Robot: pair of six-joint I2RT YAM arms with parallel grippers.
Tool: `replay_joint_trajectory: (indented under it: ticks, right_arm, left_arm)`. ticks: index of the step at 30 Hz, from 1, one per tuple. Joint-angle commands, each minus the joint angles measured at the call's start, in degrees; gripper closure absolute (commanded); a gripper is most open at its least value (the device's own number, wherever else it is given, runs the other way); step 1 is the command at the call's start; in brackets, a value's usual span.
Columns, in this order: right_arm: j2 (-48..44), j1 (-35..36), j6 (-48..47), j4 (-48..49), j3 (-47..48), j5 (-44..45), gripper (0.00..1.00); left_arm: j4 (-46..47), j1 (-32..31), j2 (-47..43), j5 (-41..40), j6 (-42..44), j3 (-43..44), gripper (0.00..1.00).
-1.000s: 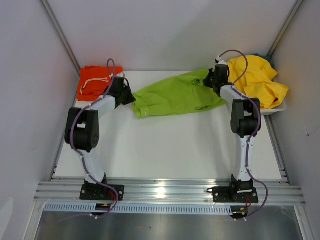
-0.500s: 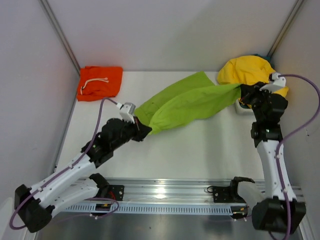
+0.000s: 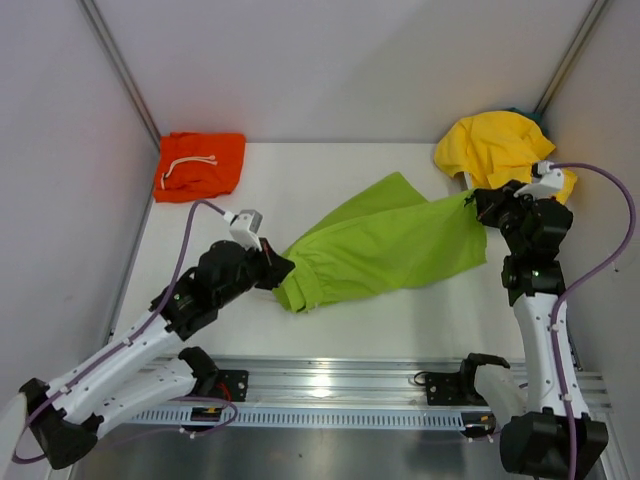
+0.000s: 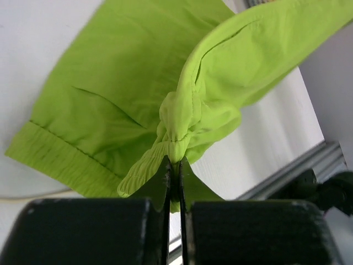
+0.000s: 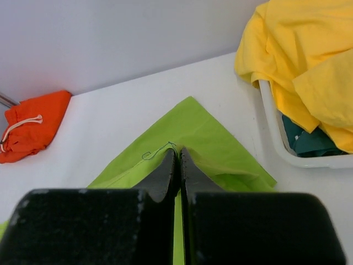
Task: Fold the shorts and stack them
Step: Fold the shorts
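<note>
Lime green shorts point(image 3: 385, 245) hang stretched between my two grippers above the middle of the table. My left gripper point(image 3: 280, 268) is shut on the bunched waistband point(image 4: 176, 135) at their left end. At the right end my right gripper point(image 3: 474, 200) is shut on a thin fold of the fabric point(image 5: 177, 148). Part of the cloth trails on the table below. Orange shorts point(image 3: 200, 165) with a white drawstring lie folded in the far left corner. Yellow shorts point(image 3: 500, 145) are heaped over a tub at the far right.
A white tub point(image 5: 287, 149) at the far right holds the yellow heap and a dark teal cloth point(image 5: 306, 141). Grey walls close in the table on three sides. A metal rail point(image 3: 330, 385) runs along the near edge.
Both grippers have carried the green shorts nearer and higher. The cloth has come partly up off the table, and the right gripper has come in from the tub.
</note>
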Motion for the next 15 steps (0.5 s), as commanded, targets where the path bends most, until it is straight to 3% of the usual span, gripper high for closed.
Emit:
replay_joint_trajectory:
  ticks: [1, 8, 15]
  right_arm:
    - [4.1, 0.8, 0.1, 4.0, 5.2, -1.5, 1.00]
    - [15.6, 4.1, -1.6, 6.4, 10.9, -2.1, 1.00]
    - [26.2, 5.8, -1.8, 8.4, 15.5, -2.9, 1.00]
  left_arm:
    - [0.9, 5.0, 4.9, 2.0, -1.1, 5.4, 1.00]
    - [1.5, 12.7, 6.8, 4.9, -2.9, 4.7, 1.00]
    - [5.9, 20.9, 9.2, 9.4, -2.9, -1.4, 1.00]
